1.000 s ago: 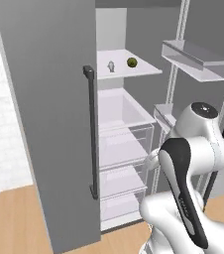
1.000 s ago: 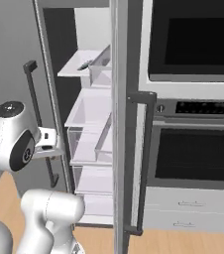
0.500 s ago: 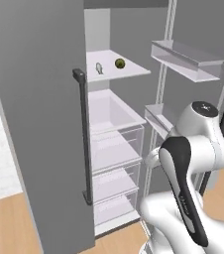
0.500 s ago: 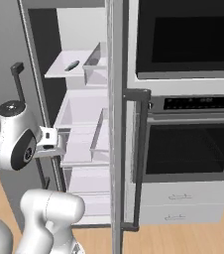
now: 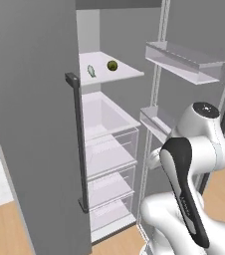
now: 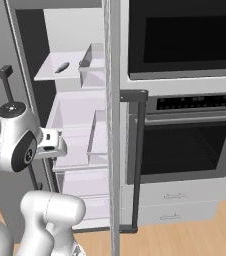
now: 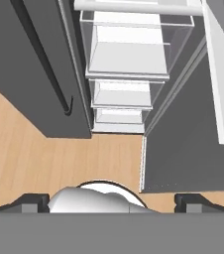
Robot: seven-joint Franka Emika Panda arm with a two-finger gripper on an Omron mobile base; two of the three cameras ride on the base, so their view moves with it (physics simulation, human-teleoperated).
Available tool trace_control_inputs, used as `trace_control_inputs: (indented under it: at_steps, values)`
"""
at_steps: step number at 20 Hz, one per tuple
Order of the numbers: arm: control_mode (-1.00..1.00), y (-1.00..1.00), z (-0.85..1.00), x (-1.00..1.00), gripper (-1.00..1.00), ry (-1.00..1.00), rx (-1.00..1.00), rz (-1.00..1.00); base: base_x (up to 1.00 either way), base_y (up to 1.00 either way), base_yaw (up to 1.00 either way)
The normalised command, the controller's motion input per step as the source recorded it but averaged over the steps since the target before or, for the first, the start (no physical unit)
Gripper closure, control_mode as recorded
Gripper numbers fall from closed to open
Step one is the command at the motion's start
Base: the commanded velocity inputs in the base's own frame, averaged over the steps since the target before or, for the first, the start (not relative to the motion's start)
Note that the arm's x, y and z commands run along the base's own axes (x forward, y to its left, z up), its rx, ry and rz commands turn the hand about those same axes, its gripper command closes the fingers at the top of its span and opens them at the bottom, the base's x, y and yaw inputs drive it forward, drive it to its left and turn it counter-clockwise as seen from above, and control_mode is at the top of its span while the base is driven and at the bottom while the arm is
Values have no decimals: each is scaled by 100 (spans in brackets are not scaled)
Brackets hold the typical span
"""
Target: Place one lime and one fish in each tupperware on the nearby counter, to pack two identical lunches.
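Note:
On the upper shelf point(image 5: 129, 74) of the open fridge lies a small dark green lime point(image 5: 112, 65), with a small slender fish point(image 5: 91, 70) a little to its left. From the right base view the fish point(image 6: 61, 67) lies dark on the same shelf. My gripper point(image 7: 112, 201) hangs well below that shelf in front of the fridge and points down at the floor. It is open and holds nothing, its dark fingertips point(image 7: 34, 201) wide apart. The tupperware and the counter are out of view.
The fridge's left door with a dark vertical handle point(image 5: 77, 144) stands closed beside me. The right door carries shelf bins point(image 5: 184, 60). Clear drawers point(image 5: 109, 144) sit under the shelf. A wall oven point(image 6: 185, 145) is on the right, over a wood floor point(image 7: 44, 149).
The whole picture has shifted, so the base has moved; the fridge now sits further left in the left base view and looks nearer. The arm's pose and the open gripper are unchanged.

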Motion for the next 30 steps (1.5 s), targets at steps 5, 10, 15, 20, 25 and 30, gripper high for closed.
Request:
trace_control_inputs:
  at_steps: [5,10,15,20,25,30]
  values:
    - [100,0,0,0,-100,0,0,0,41,26,2]
    - [100,0,0,0,-100,0,0,0,-15,15,11]
    - [100,0,0,0,-100,0,0,0,-54,2,5]
    - [100,0,0,0,-100,0,0,0,28,28,0]
    - [100,0,0,0,-100,0,0,0,86,42,0]
    - [100,0,0,0,-100,0,0,0,6,4,0]
